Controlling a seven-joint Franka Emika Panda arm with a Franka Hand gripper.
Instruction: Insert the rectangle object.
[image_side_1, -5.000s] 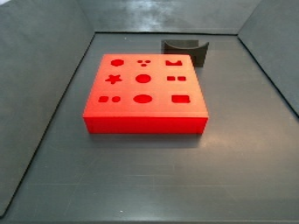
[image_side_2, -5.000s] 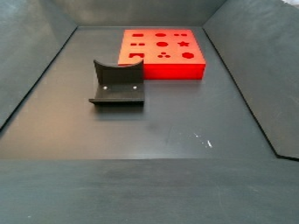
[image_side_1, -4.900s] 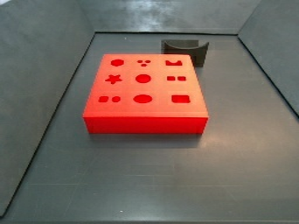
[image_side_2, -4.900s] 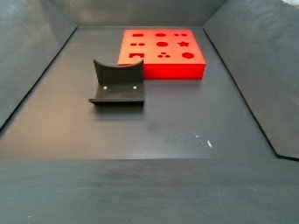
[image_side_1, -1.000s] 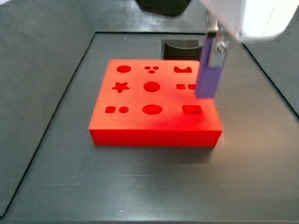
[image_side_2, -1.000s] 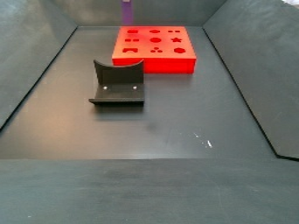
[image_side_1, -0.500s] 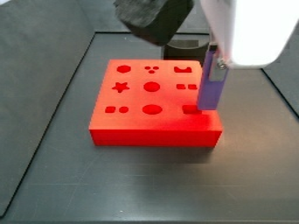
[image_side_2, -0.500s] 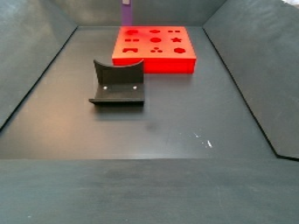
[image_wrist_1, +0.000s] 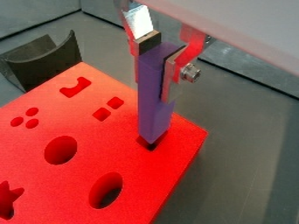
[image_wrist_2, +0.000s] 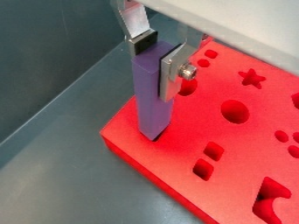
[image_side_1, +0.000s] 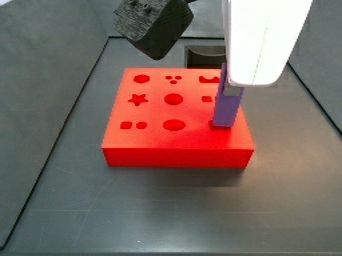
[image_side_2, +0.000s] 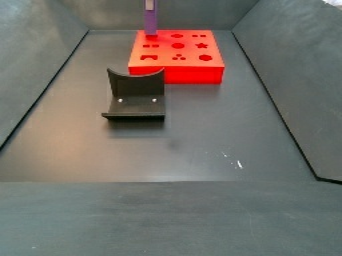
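The purple rectangle object (image_wrist_1: 155, 92) stands upright with its lower end just above a hole near a corner of the flat red block (image_wrist_1: 70, 140). It shows in both wrist views (image_wrist_2: 152, 87) and both side views (image_side_1: 226, 108) (image_side_2: 151, 17). My gripper (image_wrist_1: 159, 54) is shut on the bar's upper part, one silver finger on each side, also in the other wrist view (image_wrist_2: 162, 54). In a side view the white arm (image_side_1: 265, 40) covers the gripper above the block (image_side_1: 177, 115). The block lies at the far end in the other side view (image_side_2: 178, 55).
A dark grey curved holder (image_side_2: 135, 96) stands on the grey floor, apart from the red block; it also shows behind the block in a side view (image_side_1: 205, 52) and in a wrist view (image_wrist_1: 41, 57). Sloped grey walls (image_side_2: 34, 90) enclose the floor.
The arm has come into view and carried the purple bar down over the red block's corner hole. The bar has dropped lower, its end now just above the hole. The block has shifted slightly.
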